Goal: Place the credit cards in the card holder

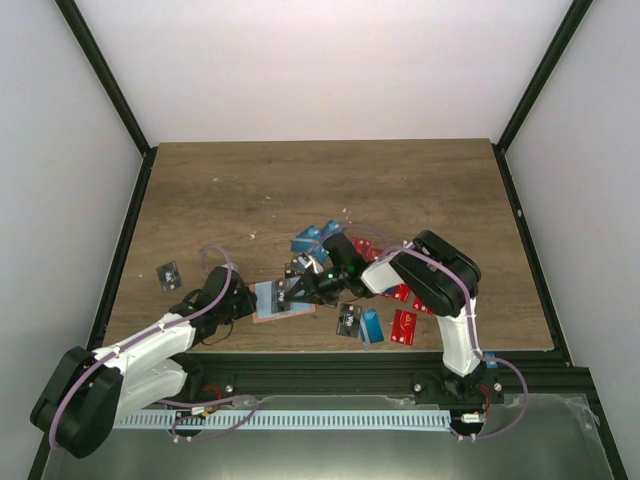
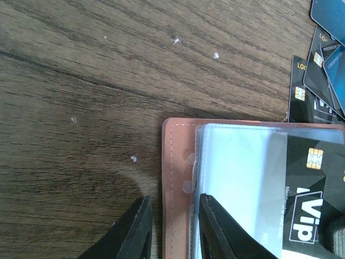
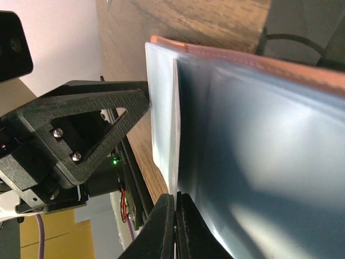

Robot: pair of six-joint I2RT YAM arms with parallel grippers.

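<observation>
The tan card holder lies open near the table's front edge, its clear sleeves facing up over the tan cover. My left gripper stands part shut astride the holder's left margin. One finger sits on the sleeve edge and the other on the wood. My right gripper is shut on the edge of a clear sleeve. In the top view the right gripper reaches in from the right, and the left gripper is at the holder's left side.
Loose credit cards lie around: blue ones behind the holder, red ones under the right arm, a black and a blue one at the front, and one black card far left. Black frame rails edge the table.
</observation>
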